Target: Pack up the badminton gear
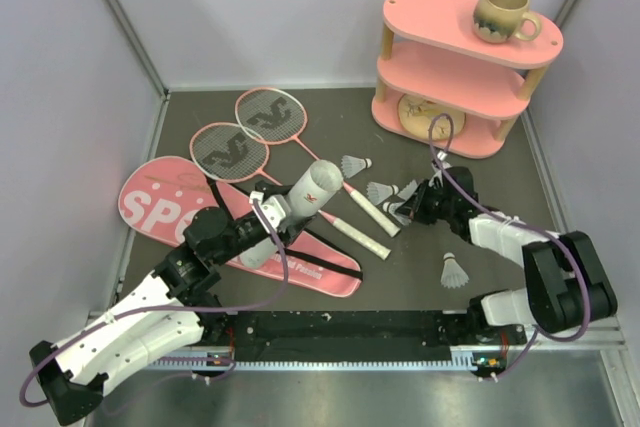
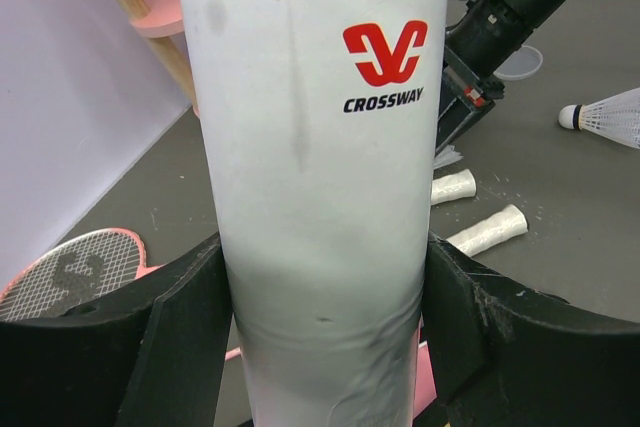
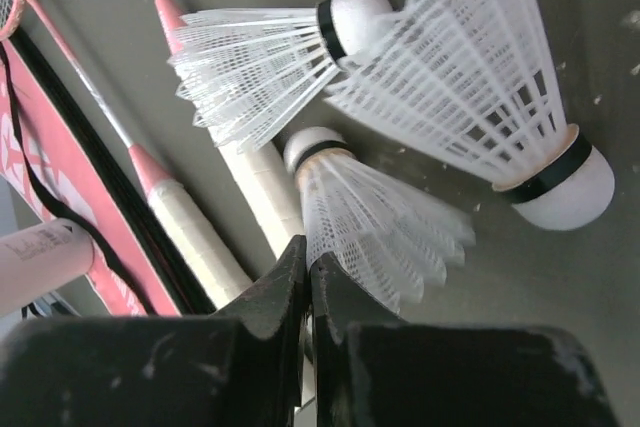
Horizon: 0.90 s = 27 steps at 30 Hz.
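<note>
I have the long white tube [image 1: 305, 192] clamped across its body in the left gripper [image 1: 265, 212]. On the left wrist camera the two black fingers [image 2: 180, 332] press against either side of the tube [image 2: 320, 147], and its red logo faces the lens. From overhead the tube sits tilted above the narrow end of the pink racket-shaped bag [image 1: 160, 199], with its far end pointing toward the right arm. The bag lies flat on the dark grey table [image 1: 500, 172], and its black strap [image 1: 225, 197] trails across it.

The right gripper [image 1: 408, 209] is down low by the racket handles. On its wrist camera the fingertips [image 3: 290, 272] are pressed together to a thin slit. A white plastic shuttlecock [image 3: 370, 217] lies with its skirt just beside them. I cannot tell whether any of it is caught between them.

The left arm reaches up and rightward from its base, its wrist over the bag. The right arm folds back leftward from its base, its white link angled down to the table.

My count:
- One tube.
- One bag.
- Two thin pink-framed rackets [image 1: 228, 150], their heads side by side near the back and their white handles [image 1: 365, 237] running toward the right gripper.
- Five shuttlecocks visible overhead: four near the right gripper and one apart [image 1: 455, 270] nearer the arm bases.

The right wrist view shows three whole shuttlecocks bunched close together.

At the back right stands a pink three-tier shelf [image 1: 455, 97] with a beige mug [image 1: 505, 15] on top.
</note>
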Motion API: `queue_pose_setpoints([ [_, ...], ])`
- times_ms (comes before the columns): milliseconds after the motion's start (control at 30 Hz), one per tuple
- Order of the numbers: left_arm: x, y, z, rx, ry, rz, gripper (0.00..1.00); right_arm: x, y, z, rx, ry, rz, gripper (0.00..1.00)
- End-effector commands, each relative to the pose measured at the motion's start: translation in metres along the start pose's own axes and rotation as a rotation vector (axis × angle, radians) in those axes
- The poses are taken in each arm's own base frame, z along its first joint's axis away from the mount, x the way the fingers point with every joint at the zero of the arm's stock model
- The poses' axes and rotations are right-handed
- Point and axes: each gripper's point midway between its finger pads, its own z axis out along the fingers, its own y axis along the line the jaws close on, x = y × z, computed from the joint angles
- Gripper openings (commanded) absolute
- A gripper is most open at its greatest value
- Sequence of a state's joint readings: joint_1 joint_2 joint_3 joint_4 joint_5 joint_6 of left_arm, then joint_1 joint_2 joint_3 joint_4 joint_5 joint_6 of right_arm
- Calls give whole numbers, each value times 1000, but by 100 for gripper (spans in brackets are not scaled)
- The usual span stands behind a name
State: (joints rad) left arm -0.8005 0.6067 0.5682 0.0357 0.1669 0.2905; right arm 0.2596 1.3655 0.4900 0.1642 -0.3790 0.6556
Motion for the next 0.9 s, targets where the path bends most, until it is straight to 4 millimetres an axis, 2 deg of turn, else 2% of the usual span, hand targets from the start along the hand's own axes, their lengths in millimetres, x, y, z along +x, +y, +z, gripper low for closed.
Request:
queue_pose_setpoints([
  [0, -4, 1, 3, -3, -23, 9, 9, -37, 21, -27, 19, -109, -88, 0],
  [33, -4, 1, 3, -3, -23, 6, 9, -38, 25, -46, 37, -128, -130, 0],
  [100, -5, 0, 3, 3, -24, 5, 9, -51, 34, -69, 54, -184, -176, 0],
  [167, -4, 0, 4, 5, -22, 3, 9, -60, 62, -99, -5, -225, -266, 0],
  [233, -2, 0, 5, 6, -14, 2, 9, -58, 96, -121, -133, -208, -364, 0],
  [267, -1, 0, 5, 5, -11, 1, 9, -67, 122, -144, -191, -237, -404, 0],
  [333, 1, -2, 7, 17, -3, -1, 9, -64, 154, -167, -301, -211, -466, 0],
  [367, 2, -4, 7, 26, -1, -3, 9, -74, 179, -186, -353, -232, -504, 0],
  [400, 2, -6, 8, 39, 0, -3, 9, -62, 189, -193, -393, -162, -512, 0],
  [433, 3, -7, 8, 46, 2, -2, 10, -59, 200, -199, -421, -140, -540, 0],
  [467, 4, -8, 9, 51, 7, -5, 10, -63, 222, -218, -466, -151, -582, 0],
  [500, 6, -9, 9, 55, 15, -5, 10, -48, 227, -213, -463, -61, -588, 0],
  [533, 7, -9, 10, 57, 22, -5, 10, -44, 232, -217, -455, -43, -628, 0],
  [567, 8, -9, 10, 56, 24, -2, 10, -49, 248, -229, -462, -61, -663, 0],
  [600, 10, -10, 11, 63, 33, -4, 10, -47, 251, -223, -437, -39, -674, 0],
  [633, 11, -12, 12, 74, 36, -5, 10, -35, 258, -225, -452, 7, -692, 0],
  [667, 12, -14, 12, 84, 38, -7, 10, -35, 269, -233, -478, 0, -707, 0],
  [767, 12, -18, 13, 106, 37, -13, 10, -26, 287, -235, -522, 32, -726, 0],
  [867, 10, -18, 12, 107, 34, -11, 10, -11, 295, -225, -535, 121, -732, 0],
])
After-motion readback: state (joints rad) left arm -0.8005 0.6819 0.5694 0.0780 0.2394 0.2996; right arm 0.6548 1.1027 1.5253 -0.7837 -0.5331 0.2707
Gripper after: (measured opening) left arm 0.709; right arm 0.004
